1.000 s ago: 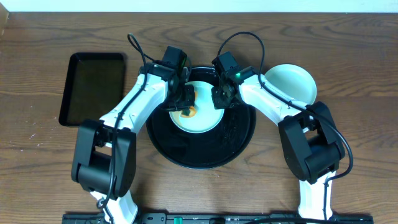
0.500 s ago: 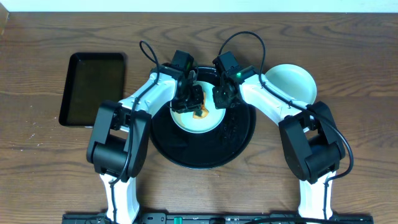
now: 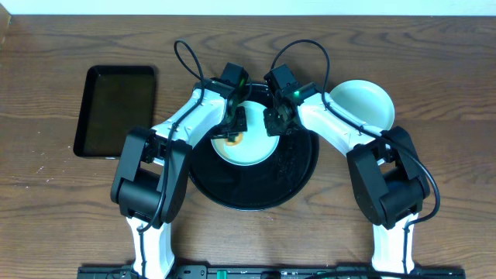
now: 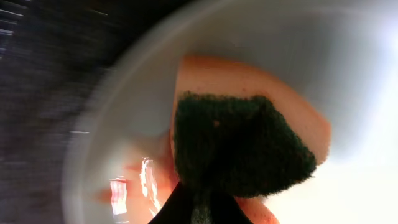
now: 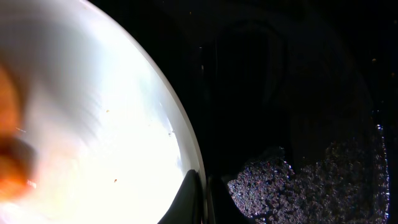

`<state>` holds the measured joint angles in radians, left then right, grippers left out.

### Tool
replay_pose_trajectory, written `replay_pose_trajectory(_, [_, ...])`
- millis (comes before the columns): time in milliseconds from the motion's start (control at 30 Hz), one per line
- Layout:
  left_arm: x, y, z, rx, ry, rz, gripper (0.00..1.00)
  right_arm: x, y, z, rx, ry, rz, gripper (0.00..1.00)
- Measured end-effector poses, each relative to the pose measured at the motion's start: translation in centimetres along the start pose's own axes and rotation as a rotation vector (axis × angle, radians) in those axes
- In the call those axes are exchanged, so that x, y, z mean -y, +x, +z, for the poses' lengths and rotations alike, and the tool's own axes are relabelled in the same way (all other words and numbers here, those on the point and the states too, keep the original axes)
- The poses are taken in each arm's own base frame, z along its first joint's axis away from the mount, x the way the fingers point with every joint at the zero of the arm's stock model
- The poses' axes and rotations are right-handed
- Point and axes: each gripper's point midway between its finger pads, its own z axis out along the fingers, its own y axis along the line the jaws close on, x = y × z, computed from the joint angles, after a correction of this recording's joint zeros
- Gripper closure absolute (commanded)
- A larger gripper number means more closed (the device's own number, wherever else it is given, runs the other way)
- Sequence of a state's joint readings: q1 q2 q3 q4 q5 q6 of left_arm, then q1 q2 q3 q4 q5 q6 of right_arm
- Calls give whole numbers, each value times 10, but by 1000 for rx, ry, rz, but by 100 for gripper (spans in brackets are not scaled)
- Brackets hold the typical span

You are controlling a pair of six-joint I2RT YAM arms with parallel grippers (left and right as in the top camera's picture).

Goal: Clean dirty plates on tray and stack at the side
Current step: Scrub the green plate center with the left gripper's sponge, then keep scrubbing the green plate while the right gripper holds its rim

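A pale plate lies on the round black tray, with an orange-brown smear near its left side. My left gripper is shut on an orange sponge with a dark green scouring face, pressed onto the plate beside the smear. My right gripper is shut on the plate's right rim. In the right wrist view the rim sits between the fingertips, the plate is to the left and the wet tray to the right. A second pale plate rests on the table to the right.
A rectangular black tray lies on the wooden table at the left. Both arms cross over the back half of the round tray. Water drops glisten on the tray floor.
The left gripper swept the sponge right across the plate and back to the left, and its arm swung inward. The right gripper has stayed clamped on the rim.
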<state>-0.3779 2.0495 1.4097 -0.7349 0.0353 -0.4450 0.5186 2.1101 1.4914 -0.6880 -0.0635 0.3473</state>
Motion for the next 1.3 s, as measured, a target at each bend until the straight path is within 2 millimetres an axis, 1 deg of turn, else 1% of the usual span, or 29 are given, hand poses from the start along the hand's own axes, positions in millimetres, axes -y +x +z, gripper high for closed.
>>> replay_pose_trajectory(167, [-27,-8,-2,53,-142,-2,92,0,0,0,0,0,0,99])
replay_pose_trajectory(333, [-37,-12,-3,62,-179,16,92,-7,2,0,-9,-26,-6,99])
replay_pose_trajectory(433, [-47,-12,-6,39,-201,14,92,-13,3,0,-12,-48,-11,99])
replay_pose_trajectory(533, [-52,-14,-12,33,-214,13,93,-16,4,0,-16,-62,-14,99])
replay_pose_trajectory(667, [-59,-25,-27,82,-233,0,92,-16,4,0,-16,-61,-14,99])
replay_pose_trajectory(767, [-72,-33,-47,130,-254,-28,92,-10,4,0,-15,-40,-8,99])
replay_pose_trajectory(833, [-76,-35,-56,141,-238,-46,92,-7,4,0,-15,-29,-6,99])
replay_pose_trajectory(900, [-69,-33,-58,125,-177,-54,92,-7,3,0,-13,-24,-6,99])
replay_pose_trajectory(1000, [-46,-23,-55,65,-49,-49,92,-6,3,0,-12,-20,-6,99])
replay_pose_trajectory(1133, [-14,-9,-55,-6,103,-30,92,-6,3,0,-11,-19,-6,99])
replay_pose_trajectory(1300, [16,6,-57,-48,184,20,92,-5,3,0,-10,-15,-6,99])
